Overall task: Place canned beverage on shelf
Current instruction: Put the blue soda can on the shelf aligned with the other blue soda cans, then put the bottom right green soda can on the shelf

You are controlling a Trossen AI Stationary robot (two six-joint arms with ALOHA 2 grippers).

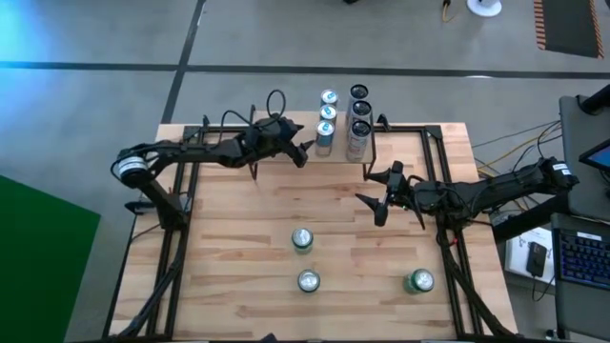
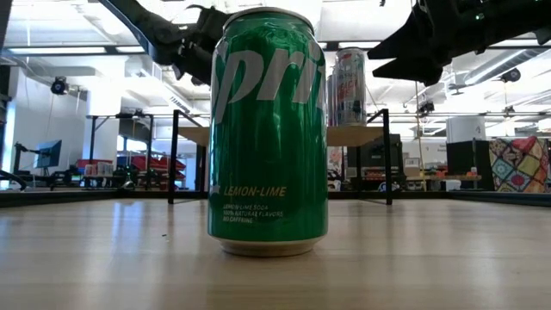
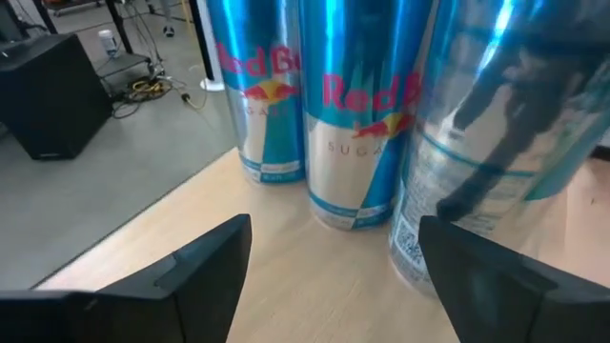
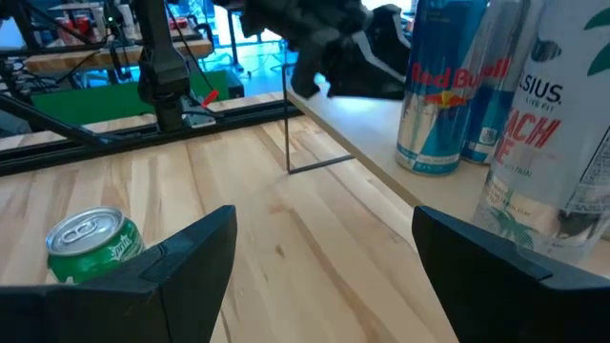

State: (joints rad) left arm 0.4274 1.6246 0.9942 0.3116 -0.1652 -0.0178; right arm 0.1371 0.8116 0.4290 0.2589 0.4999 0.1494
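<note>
The shelf [image 4: 372, 133] stands at the table's far edge. On its plank stand a row of blue-and-silver Red Bull cans [image 1: 327, 112] and a row of white Celsius cans [image 1: 360, 110]. Three green Sprite cans rest upright on the table: one mid-table [image 1: 302, 239], one near the front [image 1: 308, 280], one front right [image 1: 419, 280]. My left gripper [image 1: 307, 151] hovers open at the shelf's left side, facing the Red Bull cans [image 3: 353, 124], with nothing between its fingers. My right gripper [image 1: 376, 205] waits open right of centre, above the table.
The front Sprite can [image 2: 269, 129] fills the low view, with the shelf [image 2: 344, 135] behind it. Black frame rails [image 1: 181, 219] run along the table's left and right sides. Bare wood lies between the shelf and the Sprite cans.
</note>
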